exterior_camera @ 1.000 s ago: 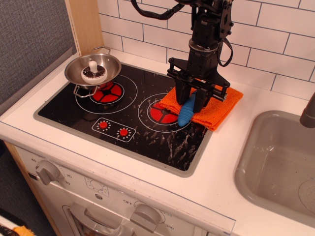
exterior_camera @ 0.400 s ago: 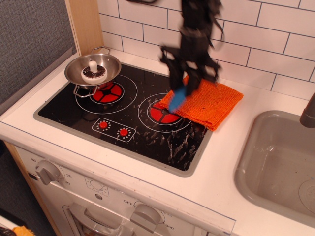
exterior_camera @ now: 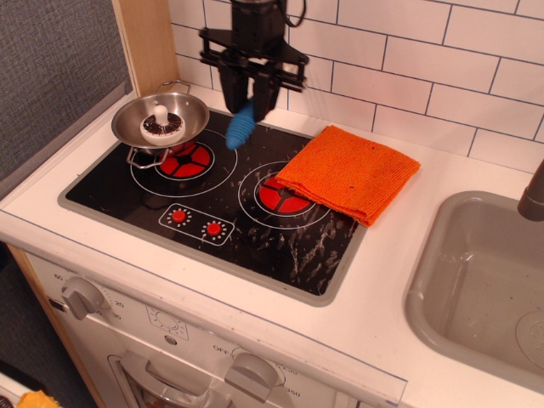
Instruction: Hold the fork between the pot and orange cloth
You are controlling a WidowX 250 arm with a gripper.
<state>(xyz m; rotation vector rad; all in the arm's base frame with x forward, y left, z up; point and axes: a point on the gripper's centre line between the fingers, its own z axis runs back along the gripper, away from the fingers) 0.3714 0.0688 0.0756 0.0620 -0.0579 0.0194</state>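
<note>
My gripper [exterior_camera: 251, 95] is shut on the fork [exterior_camera: 240, 127]. Only the fork's ribbed blue handle shows, hanging down at a slant above the back of the black cooktop [exterior_camera: 127, 187]; its metal head is hidden between the fingers. The fork is in the air between the steel pot [exterior_camera: 161, 119] on the left burner and the orange cloth [exterior_camera: 348, 172], which lies flat over the right burner's far side and the white counter. The pot holds a white and dark round piece [exterior_camera: 161, 125].
A wooden post [exterior_camera: 146, 42] and white tiled wall stand behind the stove. A grey sink [exterior_camera: 484, 280] lies at the right with a dark tap [exterior_camera: 533, 195]. Oven knobs [exterior_camera: 81, 297] line the front edge.
The gripper lifted the fork off the orange cloth and carried it up and left, from over the cloth to the space between pot and cloth. The cloth now lies uncovered.
</note>
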